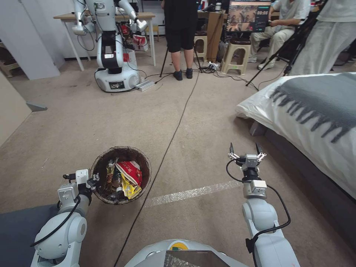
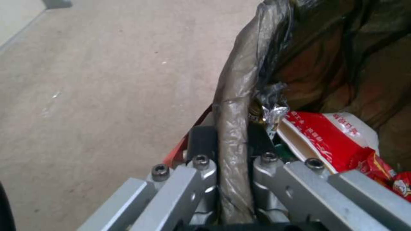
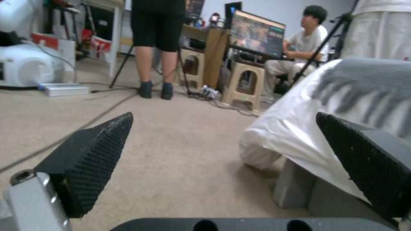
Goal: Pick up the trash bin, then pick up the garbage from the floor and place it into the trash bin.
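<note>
I have the left end effector [image 1: 94, 180] clamped on the rim of the trash bin [image 1: 142, 163], one finger inside the bag-lined edge and one outside, so the bin hangs at my left side over the carpet [image 1: 185, 122] with the garbage [image 1: 128, 178], red-and-white and yellow wrappers, lying inside it. The right end effector [image 1: 247, 151] hovers low over bare carpet beside the bed [image 1: 296, 111], fingers wide apart and holding nothing. I judge the collecting step close to done, so my next move is to set the bin down and let go of its rim.
</note>
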Available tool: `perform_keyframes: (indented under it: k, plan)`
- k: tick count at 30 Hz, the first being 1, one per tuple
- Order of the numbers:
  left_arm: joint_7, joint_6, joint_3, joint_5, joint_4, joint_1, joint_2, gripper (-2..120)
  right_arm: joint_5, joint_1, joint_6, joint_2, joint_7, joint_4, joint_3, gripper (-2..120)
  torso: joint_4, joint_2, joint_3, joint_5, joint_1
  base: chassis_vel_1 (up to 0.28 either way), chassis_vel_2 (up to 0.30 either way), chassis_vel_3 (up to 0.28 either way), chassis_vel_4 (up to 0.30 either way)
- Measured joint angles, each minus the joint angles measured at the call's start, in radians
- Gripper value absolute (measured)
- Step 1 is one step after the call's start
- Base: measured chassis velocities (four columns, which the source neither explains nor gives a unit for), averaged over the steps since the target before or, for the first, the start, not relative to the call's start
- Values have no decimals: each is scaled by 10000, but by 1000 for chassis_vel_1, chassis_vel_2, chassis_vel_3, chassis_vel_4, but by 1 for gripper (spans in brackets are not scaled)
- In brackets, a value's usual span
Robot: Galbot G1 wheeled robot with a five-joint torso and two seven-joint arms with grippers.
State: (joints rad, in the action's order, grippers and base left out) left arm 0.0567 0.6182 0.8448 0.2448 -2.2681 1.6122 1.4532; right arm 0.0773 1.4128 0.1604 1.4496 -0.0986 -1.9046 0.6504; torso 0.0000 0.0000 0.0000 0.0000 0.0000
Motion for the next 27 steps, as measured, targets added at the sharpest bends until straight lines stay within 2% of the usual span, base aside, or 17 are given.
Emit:
perform_keyframes:
  k: [15,21,27]
  plan:
    - [-345,-181,-138,-294,79,-30,-9,4,7,-46,1,-50,-6,68,-80,100,1,0,0,0,0,36,42,37,31]
    - [-376,-328,-239,-19,133,-132,0,4,28,-31,26,-25,-8,125,-74,100,-1,0,0,0,0,0,0,0,0]
    - [-293,-5,-390,585,100,-201,-5,4,100,-13,61,7,-8,148,-99,100,1,0,0,0,0,0,0,0,0]
